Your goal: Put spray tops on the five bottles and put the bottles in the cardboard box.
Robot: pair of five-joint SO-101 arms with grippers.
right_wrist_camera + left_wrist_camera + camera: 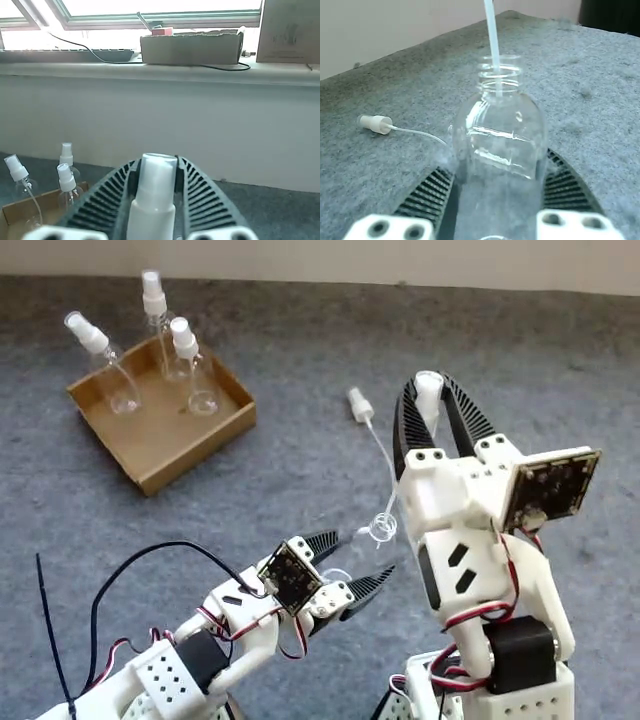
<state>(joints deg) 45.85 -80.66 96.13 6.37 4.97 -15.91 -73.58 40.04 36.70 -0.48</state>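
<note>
Three capped bottles stand in the cardboard box. Left gripper jaws clamp a fourth bottle, uncapped; right gripper jaws clamp its spray top, tube in the neck. Two outstanding.

Four bottles, five spray tops, one cardboard box and two arms.

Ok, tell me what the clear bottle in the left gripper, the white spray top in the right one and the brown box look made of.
Clear bottle: probably glossy transparent plastic, maybe glass; grey carpet shows through, sharp glints. White spray top: matt opaque plastic, its thin tube translucent. Brown box: matt cardboard, thin tan walls.
</note>
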